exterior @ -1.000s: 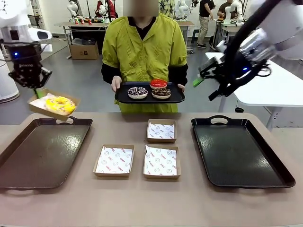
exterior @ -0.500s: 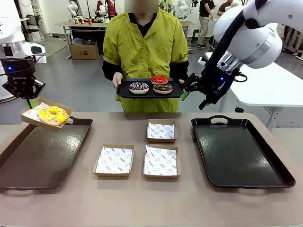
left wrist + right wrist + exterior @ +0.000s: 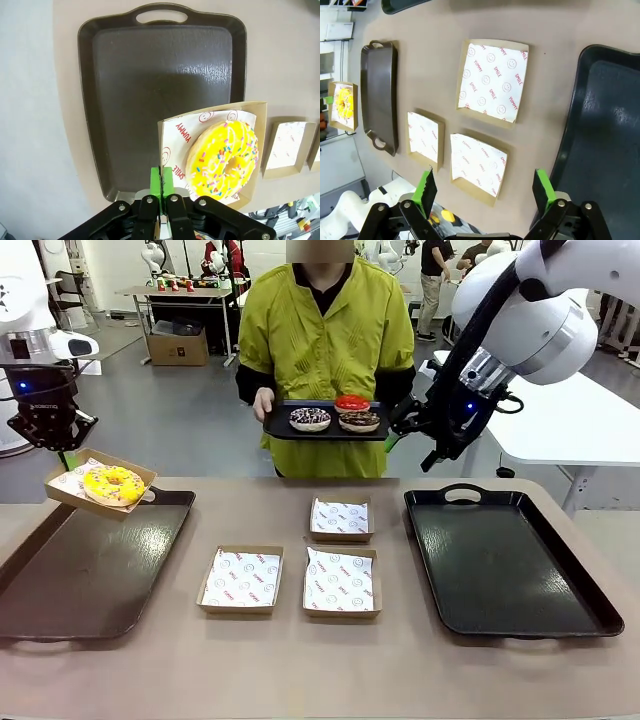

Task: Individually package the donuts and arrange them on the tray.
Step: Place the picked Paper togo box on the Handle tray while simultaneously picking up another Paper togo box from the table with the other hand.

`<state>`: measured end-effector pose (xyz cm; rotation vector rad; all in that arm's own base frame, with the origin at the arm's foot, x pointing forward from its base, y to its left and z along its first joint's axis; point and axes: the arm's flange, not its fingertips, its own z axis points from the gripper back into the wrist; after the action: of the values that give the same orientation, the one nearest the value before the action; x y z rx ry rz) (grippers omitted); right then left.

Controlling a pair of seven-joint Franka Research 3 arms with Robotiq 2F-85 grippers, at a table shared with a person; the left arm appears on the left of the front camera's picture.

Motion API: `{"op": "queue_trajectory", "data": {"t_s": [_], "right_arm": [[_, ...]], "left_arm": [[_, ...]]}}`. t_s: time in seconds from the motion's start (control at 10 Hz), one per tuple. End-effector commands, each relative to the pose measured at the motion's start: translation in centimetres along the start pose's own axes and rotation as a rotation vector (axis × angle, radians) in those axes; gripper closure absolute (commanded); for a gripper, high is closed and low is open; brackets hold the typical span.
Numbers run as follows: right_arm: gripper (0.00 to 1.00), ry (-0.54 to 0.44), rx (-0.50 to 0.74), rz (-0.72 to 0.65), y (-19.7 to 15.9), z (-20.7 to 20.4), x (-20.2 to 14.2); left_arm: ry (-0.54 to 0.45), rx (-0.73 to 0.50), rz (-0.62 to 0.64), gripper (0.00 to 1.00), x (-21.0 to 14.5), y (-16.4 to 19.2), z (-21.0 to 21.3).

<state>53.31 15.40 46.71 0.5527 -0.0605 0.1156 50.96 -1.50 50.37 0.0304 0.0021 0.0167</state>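
In front, the left gripper (image 3: pixel 66 453) pinches a box (image 3: pixel 85 502) holding the yellow donut (image 3: pixel 113 484) above the far corner of the left tray (image 3: pixel 90 580); a person (image 3: pixel 325 340) holds a small tray (image 3: pixel 275 432) with three donuts (image 3: pixel 310 419). Left wrist: green pads (image 3: pixel 156 181) clamped on the box rim. Right wrist: the right gripper (image 3: pixel 485 189) gapes wide, empty, with three boxes (image 3: pixel 492 82) in view.

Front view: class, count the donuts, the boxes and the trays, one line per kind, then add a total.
Donuts: 4 (yellow donut, red donut, sprinkled donut, dark donut)
Boxes: 4 (held box, back box, front left box, front right box)
Trays: 3 (left tray, right tray, person's tray)
Total: 11
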Motion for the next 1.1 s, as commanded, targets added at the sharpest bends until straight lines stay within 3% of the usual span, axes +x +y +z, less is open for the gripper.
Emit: {"op": "queue_trajectory", "data": {"t_s": [0.0,0.1,0.4,0.6,1.0], "right_arm": [[0.0,0.0,0.0,0.0,0.0,0.0,0.0],[0.0,0.101,-0.157,-0.029,1.8,-3.2,0.2],[0.0,0.176,-0.326,-0.042,4.1,-8.9,1.3],[0.0,0.161,-0.398,-0.056,4.3,-12.2,1.5],[0.0,-0.014,-0.506,-0.074,3.8,-16.2,2.9]], "left_arm": [[0.0,0.0,0.0,0.99,0.0,0.0,0.0],[0.022,-0.022,0.003,0.99,1.3,-0.2,-1.2],[0.041,-0.116,0.05,0.99,2.9,0.7,-3.5],[0.014,-0.128,0.044,0.99,3.3,0.8,-4.8],[-0.02,-0.142,-0.026,0.99,3.6,1.9,-7.4]]}}
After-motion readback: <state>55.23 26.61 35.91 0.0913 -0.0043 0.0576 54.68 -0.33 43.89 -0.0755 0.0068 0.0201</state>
